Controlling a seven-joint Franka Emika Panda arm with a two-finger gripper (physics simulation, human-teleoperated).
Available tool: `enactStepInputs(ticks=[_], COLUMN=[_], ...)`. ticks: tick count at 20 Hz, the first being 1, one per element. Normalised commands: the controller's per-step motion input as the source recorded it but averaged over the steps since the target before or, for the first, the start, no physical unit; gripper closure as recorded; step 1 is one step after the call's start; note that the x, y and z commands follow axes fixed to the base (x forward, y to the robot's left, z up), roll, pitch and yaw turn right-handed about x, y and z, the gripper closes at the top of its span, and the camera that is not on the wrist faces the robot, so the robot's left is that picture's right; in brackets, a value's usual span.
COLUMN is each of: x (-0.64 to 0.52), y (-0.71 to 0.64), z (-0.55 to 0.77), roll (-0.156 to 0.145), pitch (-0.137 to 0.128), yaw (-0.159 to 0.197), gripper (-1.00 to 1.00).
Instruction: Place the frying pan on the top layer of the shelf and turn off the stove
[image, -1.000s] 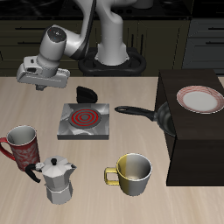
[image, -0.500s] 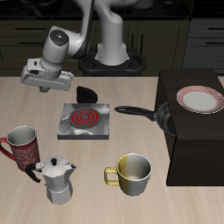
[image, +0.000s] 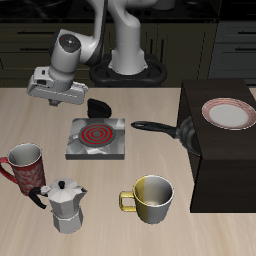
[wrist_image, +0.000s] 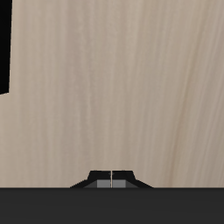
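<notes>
Pictured on a pale wood-grain table (image: 100, 190), from left of frame: a glossy dark-red patterned mug (image: 25, 165) at the lower left, beside a faceted silver moka pot (image: 66, 207). Above them, at upper left, the gripper (image: 50, 98) on a white and grey arm, hanging over bare tabletop, holding nothing and touching nothing. In the wrist view, smooth wood grain, a black edge at the upper left, and the two fingertips (wrist_image: 101, 178) pressed together, no gap between them. At centre, the stove (image: 96, 137), a square grey metal hotplate with a red spiral coil, its black knob (image: 99, 106) at the back edge. Lower centre, a yellow-and-white mug (image: 150, 198) with a handle. Right of the stove, the frying pan (image: 178, 130), black and shallow, long straight handle pointing toward the stove, round body partly inside the shelf (image: 225, 180), not on its top. At right of frame, that large dark boxy shelf, bearing a white red-rimmed plate (image: 228, 114) on its flat top.
</notes>
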Motion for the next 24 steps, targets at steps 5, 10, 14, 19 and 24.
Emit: enactStepInputs(ticks=[5,10,14,19,24], x=[0.06,0.01,0.02,-0.02,0.0], y=[0.14,0.14,0.06,0.08,0.04], z=[0.01,0.09,0.05,0.03,0.06], roll=[0.017,0.018,0.019,0.023,0.004], pitch=[-0.002,-0.012,-0.012,-0.012,-0.009], yaw=[-0.075,-0.078,-0.07,-0.096,-0.101], gripper=[1.0,1.0,1.0,1.0,1.0])
